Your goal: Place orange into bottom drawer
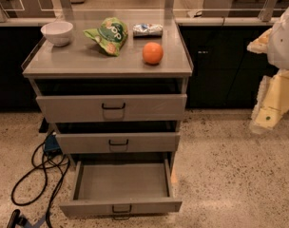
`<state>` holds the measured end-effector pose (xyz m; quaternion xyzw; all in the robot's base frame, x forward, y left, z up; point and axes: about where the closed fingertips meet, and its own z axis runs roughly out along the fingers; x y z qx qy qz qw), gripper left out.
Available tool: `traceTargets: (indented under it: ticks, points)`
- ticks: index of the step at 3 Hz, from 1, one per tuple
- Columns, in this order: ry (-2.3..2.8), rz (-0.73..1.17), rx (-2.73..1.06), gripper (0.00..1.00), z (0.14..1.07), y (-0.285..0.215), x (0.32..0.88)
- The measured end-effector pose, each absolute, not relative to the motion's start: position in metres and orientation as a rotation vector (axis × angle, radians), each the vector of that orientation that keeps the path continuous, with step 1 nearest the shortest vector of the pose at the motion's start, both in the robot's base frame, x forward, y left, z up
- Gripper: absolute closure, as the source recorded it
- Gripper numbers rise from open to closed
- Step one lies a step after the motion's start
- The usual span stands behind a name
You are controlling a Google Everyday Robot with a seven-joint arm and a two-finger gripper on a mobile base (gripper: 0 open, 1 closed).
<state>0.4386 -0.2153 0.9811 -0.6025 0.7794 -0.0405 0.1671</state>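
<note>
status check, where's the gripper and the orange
Gripper right of cabinet. Orange on cabinet top, near front right. Bottom drawer open, empty. Snack bag left of orange, apart.

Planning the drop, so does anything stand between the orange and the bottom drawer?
The partly open top and middle drawers do. The small round bright orange sits uncovered on the grey cabinet top, the lowest grey metal drawer is pulled out and bare inside, and the cream pincer hangs off to the right, apart from both.

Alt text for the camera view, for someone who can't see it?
An orange sits on the grey cabinet top, with the bottom drawer below pulled out and empty. The gripper hangs at the frame's right edge, clear of the cabinet. A white bowl and green snack bag share the top.
</note>
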Motion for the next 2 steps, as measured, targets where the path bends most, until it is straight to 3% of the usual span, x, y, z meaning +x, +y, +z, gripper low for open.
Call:
traceTargets:
  ticks: [2]
  points:
    - [2.165,-0.028,-1.740,0.00,0.972,-0.209,0.467]
